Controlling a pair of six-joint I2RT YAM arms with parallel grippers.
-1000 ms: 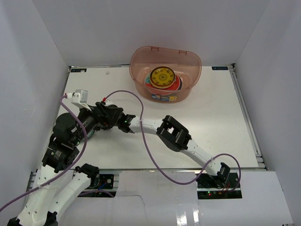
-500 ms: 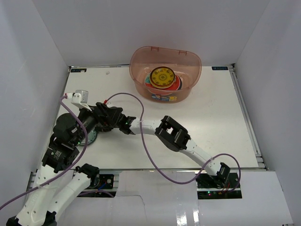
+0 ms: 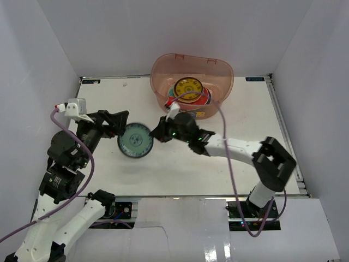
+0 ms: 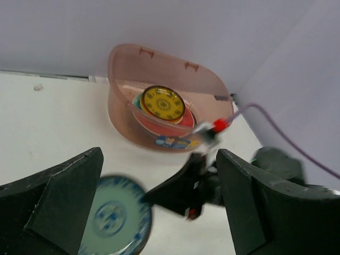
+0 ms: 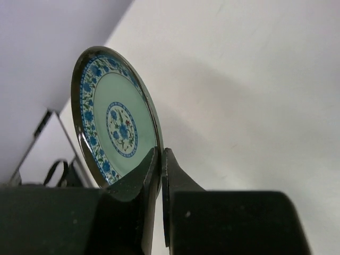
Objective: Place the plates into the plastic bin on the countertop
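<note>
A small blue-patterned plate (image 3: 135,140) with a pale green centre hangs on edge above the countertop (image 3: 245,125). My right gripper (image 3: 158,132) is shut on its right rim. In the right wrist view the two fingers pinch the plate (image 5: 114,127) at the right gripper (image 5: 161,154). My left gripper (image 3: 115,124) stands open just left of the plate, holding nothing. In the left wrist view the plate (image 4: 114,220) shows blurred between the wide fingers of the left gripper (image 4: 159,156). The plastic bin (image 3: 223,82) stands at the back, holding a yellow plate (image 3: 188,89) on a stack of others.
White walls close in the countertop on three sides. The right arm's purple cable (image 3: 224,123) loops over the bin's front. The left arm's cable (image 3: 90,164) hangs beside its wrist. The bin (image 4: 119,101) with the yellow plate (image 4: 163,103) lies beyond the right gripper (image 4: 178,194).
My right gripper has shut on the plate's rim, lifted it and carried it right, toward the middle. The left arm has drawn back to the left, still open.
</note>
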